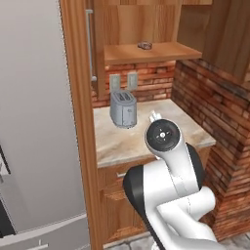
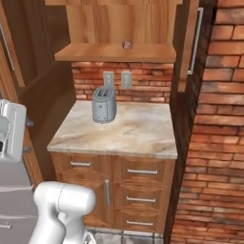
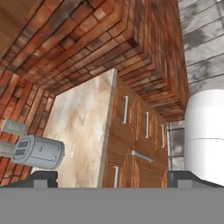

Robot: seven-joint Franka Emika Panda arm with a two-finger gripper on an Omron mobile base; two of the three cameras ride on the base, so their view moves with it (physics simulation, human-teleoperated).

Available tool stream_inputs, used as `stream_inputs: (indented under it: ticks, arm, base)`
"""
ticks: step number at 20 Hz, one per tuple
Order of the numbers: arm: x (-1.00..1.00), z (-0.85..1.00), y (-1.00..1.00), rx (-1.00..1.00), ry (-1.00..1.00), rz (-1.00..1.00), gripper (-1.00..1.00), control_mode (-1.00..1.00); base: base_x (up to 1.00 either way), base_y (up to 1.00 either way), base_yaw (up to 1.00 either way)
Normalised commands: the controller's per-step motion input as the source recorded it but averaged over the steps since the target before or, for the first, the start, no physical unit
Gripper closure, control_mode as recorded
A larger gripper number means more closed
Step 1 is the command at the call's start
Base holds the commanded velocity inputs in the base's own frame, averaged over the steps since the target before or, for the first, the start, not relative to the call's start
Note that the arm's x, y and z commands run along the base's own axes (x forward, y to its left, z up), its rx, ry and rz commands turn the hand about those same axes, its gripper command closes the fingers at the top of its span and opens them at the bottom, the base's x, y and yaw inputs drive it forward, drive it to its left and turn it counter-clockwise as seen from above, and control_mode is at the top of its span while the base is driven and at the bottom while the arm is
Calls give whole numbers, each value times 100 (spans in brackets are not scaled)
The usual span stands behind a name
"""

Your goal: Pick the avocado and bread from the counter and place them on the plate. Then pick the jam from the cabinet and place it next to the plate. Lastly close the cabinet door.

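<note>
The beige stone counter (image 1: 122, 141) (image 2: 133, 128) (image 3: 78, 122) lies ahead of the arm, over brown drawers. Above it the cabinet door (image 1: 97, 44) (image 2: 190, 38) stands open. On the cabinet's shelf sits the jam (image 1: 144, 45) (image 2: 127, 45), small, round and dark. In the hand view my gripper (image 3: 113, 179) is open, its dark fingertips (image 3: 43, 178) far apart with nothing between them, held off the counter's front edge. The avocado, the bread and the plate are out of view.
A grey toaster (image 1: 123, 109) (image 2: 104, 105) (image 3: 39, 152) stands at the back left of the counter, below two wall sockets (image 2: 117, 78). A brick wall (image 1: 215, 107) (image 2: 214, 119) closes the right side. A tall grey fridge (image 1: 34, 122) stands to the left.
</note>
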Motion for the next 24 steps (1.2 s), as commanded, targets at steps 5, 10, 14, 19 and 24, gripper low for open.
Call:
stream_inputs:
  ticks: [5, 10, 14, 19, 24]
  arm:
    - [0, 0, 0, 0, 0, 0, -100, 100]
    - [0, 0, 0, 0, 0, 0, -100, 100]
    - [0, 0, 0, 0, 0, 0, -100, 100]
    - [0, 0, 0, 0, 0, 0, -100, 100]
    - [0, 0, 0, 0, 0, 0, -100, 100]
  base:
    - [46, -32, 20]
    - [52, -26, 16]
    - [47, -28, 15]
    - [40, -33, 14]
    - [29, -34, 10]
